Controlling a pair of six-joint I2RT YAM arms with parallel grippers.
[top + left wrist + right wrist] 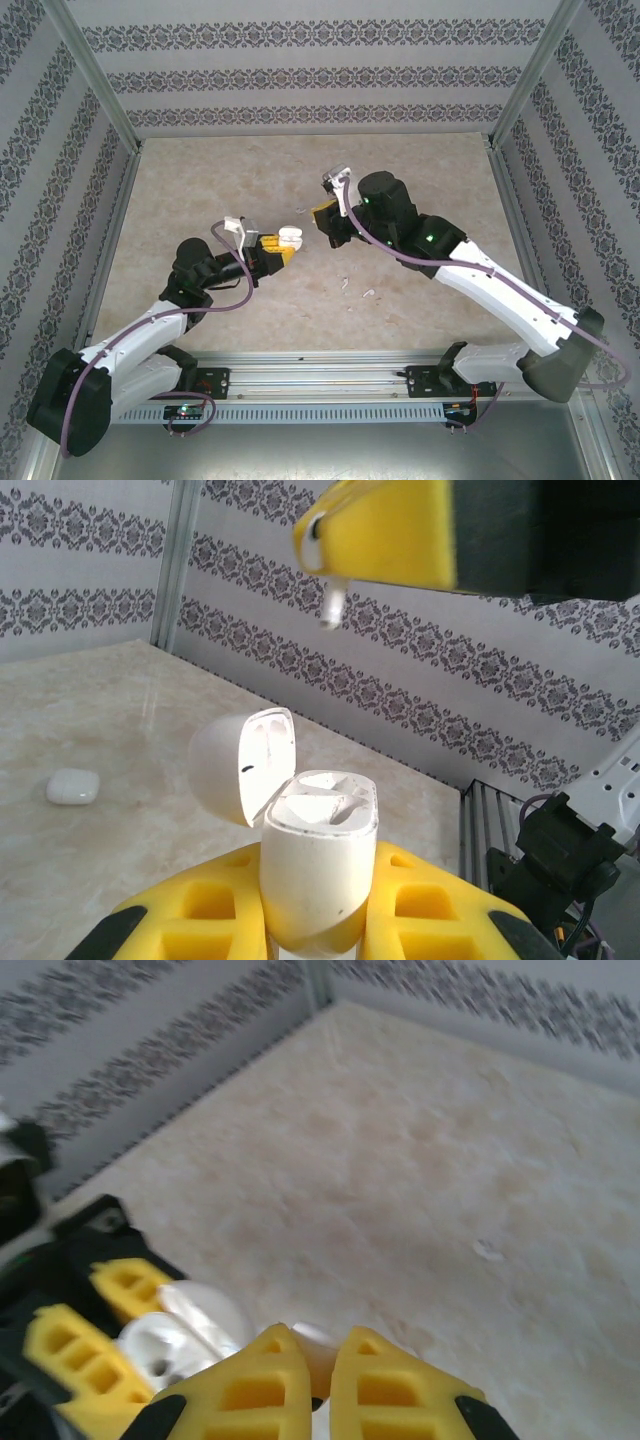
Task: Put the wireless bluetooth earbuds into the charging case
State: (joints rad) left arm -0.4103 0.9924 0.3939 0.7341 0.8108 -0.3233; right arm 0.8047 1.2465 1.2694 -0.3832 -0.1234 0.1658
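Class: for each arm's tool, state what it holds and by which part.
Left tool grips the open charging case by its lower body. Right tool pinches an earbud by its head, stem hanging free.

Left hand (286, 250), right hand (320, 222): both clamped.

No text, brand or number is legible, even on the glossy white plastic charging case (318, 880), lower centre.

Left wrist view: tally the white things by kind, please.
White plastic charging cases: 2, one open, one closed.
Tiny white plastic earbuds: 1.
Total: 3.
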